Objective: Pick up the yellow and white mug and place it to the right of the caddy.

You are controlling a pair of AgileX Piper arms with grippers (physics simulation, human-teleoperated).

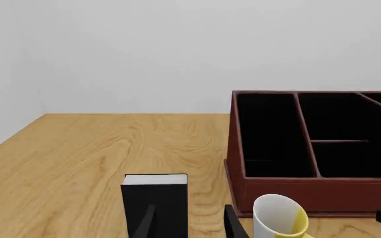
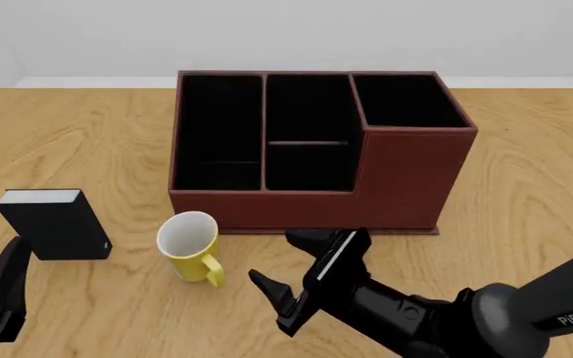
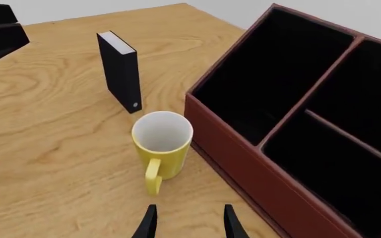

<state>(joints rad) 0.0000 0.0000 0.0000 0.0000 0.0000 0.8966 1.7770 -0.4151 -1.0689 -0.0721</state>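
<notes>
The yellow and white mug point(image 2: 189, 246) stands upright on the table just in front of the caddy's left end, with its handle toward the near side. The reddish-brown caddy point(image 2: 406, 175) fills the middle of the table. My right gripper point(image 2: 280, 259) is open, a short way right of the mug and apart from it. In the right wrist view the mug point(image 3: 162, 145) is straight ahead of the right gripper point(image 3: 189, 224), handle nearest. My left gripper point(image 2: 3, 287) is at the near left, open, with the left gripper point(image 1: 190, 227) just short of a black box. The mug point(image 1: 280, 217) also shows beside the caddy point(image 1: 289, 191).
A small black box with a white top point(image 2: 53, 224) stands upright left of the mug, close in front of my left gripper. The caddy's right end section is taller. Bare wood point(image 2: 536, 201) lies to the right of the caddy.
</notes>
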